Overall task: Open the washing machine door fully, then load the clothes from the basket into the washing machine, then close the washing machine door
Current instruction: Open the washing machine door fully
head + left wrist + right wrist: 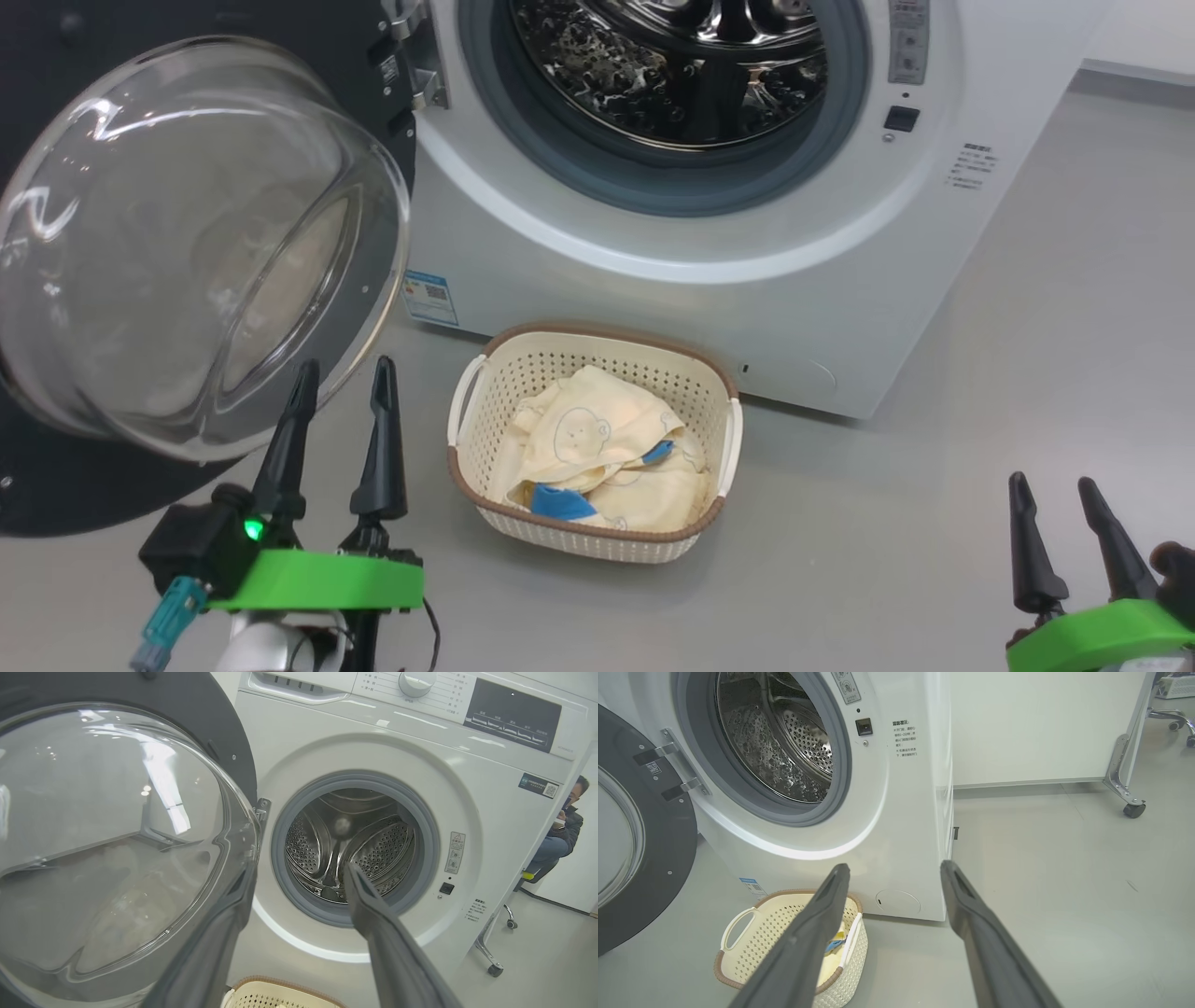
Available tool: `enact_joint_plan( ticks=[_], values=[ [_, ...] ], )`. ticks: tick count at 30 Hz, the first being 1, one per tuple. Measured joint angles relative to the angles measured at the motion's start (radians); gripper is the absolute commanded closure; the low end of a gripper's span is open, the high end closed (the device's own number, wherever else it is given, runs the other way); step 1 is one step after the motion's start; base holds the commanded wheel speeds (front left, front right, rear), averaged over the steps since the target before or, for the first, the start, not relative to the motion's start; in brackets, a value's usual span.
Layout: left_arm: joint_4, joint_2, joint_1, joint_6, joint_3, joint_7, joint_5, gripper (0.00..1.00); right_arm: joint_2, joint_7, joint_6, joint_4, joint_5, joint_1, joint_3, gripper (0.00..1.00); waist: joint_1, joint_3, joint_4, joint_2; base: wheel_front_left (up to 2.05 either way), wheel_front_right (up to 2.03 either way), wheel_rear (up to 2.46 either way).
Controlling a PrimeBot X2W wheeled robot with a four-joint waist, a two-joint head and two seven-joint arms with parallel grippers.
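The washing machine door (187, 243) stands open at the left side of the washing machine (747, 308). The basket (579, 546) sits on the floor just in front of the washing machine and holds the clothes (597, 448). Left claw (344, 366): wide, empty, front-left of the washing machine. Right claw (1053, 483): wide, empty, front-right of the washing machine.

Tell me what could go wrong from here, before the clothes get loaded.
1. The open left gripper sits close beside the glass bowl of the washing machine door; swinging toward the basket might bump the door partly shut.
2. The clothes lie bunched in the basket; a pinch might lift just one piece, or drag the basket along.
3. Fabric dropped short might drape over the grey gasket and catch when the door closes.
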Motion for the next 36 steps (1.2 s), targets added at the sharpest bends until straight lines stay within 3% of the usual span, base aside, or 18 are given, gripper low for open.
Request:
enact_joint_plan(
  ticks=[8, 16, 36],
  values=[
    [0.004, 0.002, 0.078, -0.013, 0.019, 0.0, 0.066, 0.0, 0.001, 0.0, 0.0, 0.0, -0.001, 0.001, 0.012, 0.0, 0.0, -0.018, -0.072, 0.0, 0.0, 0.0, 0.0],
    [0.066, 0.006, 0.149, -0.056, 0.019, 0.0, 0.148, 0.0, 0.01, 0.0, 0.0, -0.006, -0.001, 0.004, 0.02, 0.0, 0.0, -0.037, -0.133, 0.0, 0.0, 0.0, 0.0],
    [0.1, 0.006, 0.218, -0.065, 0.092, 0.0, 0.155, 0.0, 0.025, 0.0, 0.0, -0.026, -0.01, 0.007, 0.02, 0.0, 0.0, -0.033, -0.167, 0.0, 0.0, 0.0, 0.0]
  ],
)
